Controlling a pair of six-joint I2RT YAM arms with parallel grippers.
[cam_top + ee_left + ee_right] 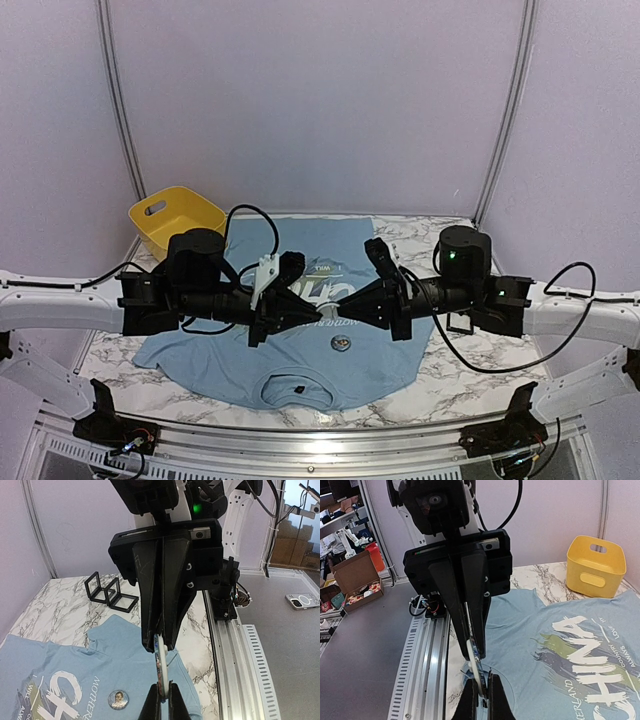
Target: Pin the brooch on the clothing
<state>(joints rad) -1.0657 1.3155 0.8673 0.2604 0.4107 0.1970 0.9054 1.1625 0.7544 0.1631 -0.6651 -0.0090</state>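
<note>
The light blue T-shirt [300,365] with white "CHINA" lettering lies flat on the marble table; it also shows in the left wrist view [115,655] and the right wrist view [560,630]. My left gripper [312,313] and right gripper [352,305] meet tip to tip above the shirt's chest. Both are shut on one round brooch held edge-on, seen in the left wrist view [161,667] and the right wrist view [476,667]. The left gripper [162,700] pinches its lower rim there, and the right gripper [481,692] does the same in its own view. A second round portrait brooch [118,699] lies flat on the shirt [341,343].
A yellow basket [175,218] stands at the back left, also in the right wrist view [596,565]. Black open frames [112,592] stand on the marble at the right [460,322]. A metal rail [320,440] runs along the near table edge.
</note>
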